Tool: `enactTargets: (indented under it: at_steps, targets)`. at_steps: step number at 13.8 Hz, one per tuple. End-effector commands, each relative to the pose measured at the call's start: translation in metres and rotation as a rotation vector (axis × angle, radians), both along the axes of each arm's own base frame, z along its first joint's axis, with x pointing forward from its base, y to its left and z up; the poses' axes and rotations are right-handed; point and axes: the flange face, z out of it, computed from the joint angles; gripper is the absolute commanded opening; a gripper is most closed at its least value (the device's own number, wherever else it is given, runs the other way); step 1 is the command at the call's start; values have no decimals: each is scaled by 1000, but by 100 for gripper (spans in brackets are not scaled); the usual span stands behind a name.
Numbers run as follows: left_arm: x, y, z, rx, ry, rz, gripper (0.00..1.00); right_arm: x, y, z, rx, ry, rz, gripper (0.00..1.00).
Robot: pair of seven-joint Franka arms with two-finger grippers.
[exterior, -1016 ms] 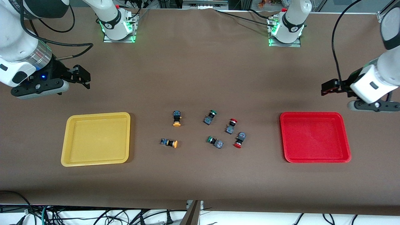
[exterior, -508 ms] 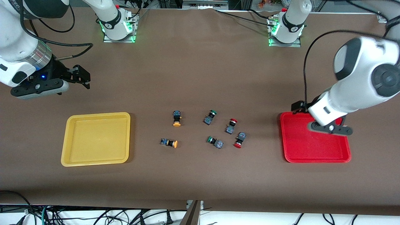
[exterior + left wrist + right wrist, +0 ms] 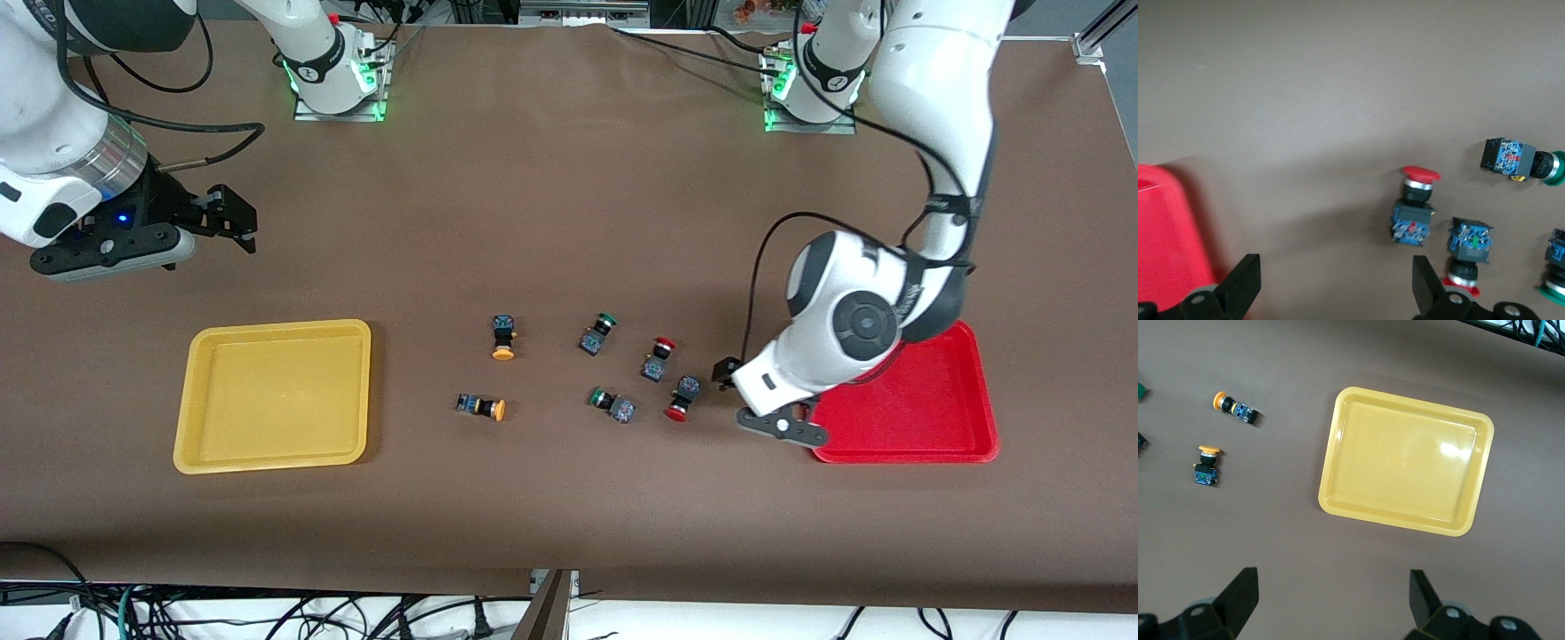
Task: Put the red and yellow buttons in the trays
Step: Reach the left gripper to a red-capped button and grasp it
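Two red buttons (image 3: 658,358) (image 3: 681,397) and two yellow buttons (image 3: 503,338) (image 3: 481,407) lie on the table between the yellow tray (image 3: 271,453) and the red tray (image 3: 965,418). My left gripper (image 3: 727,377) is open and empty over the table between the red tray's edge and the red buttons. The left wrist view shows that gripper (image 3: 1335,293), both red buttons (image 3: 1413,210) (image 3: 1466,257) and the red tray's corner (image 3: 1165,233). My right gripper (image 3: 238,222) is open and empty, waiting over bare table by the yellow tray. Its wrist view shows the gripper (image 3: 1335,600), the yellow tray (image 3: 1330,477) and both yellow buttons (image 3: 1236,408) (image 3: 1207,463).
Two green-capped buttons (image 3: 598,333) (image 3: 612,404) lie among the red ones, also in the left wrist view (image 3: 1518,159) (image 3: 1557,267). The left arm's forearm hangs over part of the red tray. Both trays hold nothing.
My left arm has swung from the table's end across the red tray to its edge by the red buttons. The right arm and the buttons have not moved.
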Motion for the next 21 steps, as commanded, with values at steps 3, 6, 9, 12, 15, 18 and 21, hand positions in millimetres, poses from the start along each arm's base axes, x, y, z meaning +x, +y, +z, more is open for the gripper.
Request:
enactTargets:
  at_steps: [3, 6, 9, 12, 15, 18, 21]
  targets:
    - [12, -20, -39, -33, -73, -5, 100, 1, -2, 4, 10, 4, 1, 100]
    - [7, -40, -61, -37, -88, -32, 100, 1, -2, 4, 10, 4, 1, 100]
    - [6, -38, -66, -25, -87, -52, 100, 1, -3, 4, 10, 4, 0, 100]
    - [5, -38, -73, -20, -79, -57, 100, 1, -3, 4, 10, 4, 0, 100]
    - [3, -37, -77, -16, -71, -58, 100, 1, -3, 4, 10, 4, 0, 100]
    - [-2, -41, -85, -11, -56, -65, 100, 2, -3, 5, 11, -1, -2, 100]
    - [-4, -42, -94, -10, -45, -65, 100, 1, 9, 3, 28, 0, 16, 100]
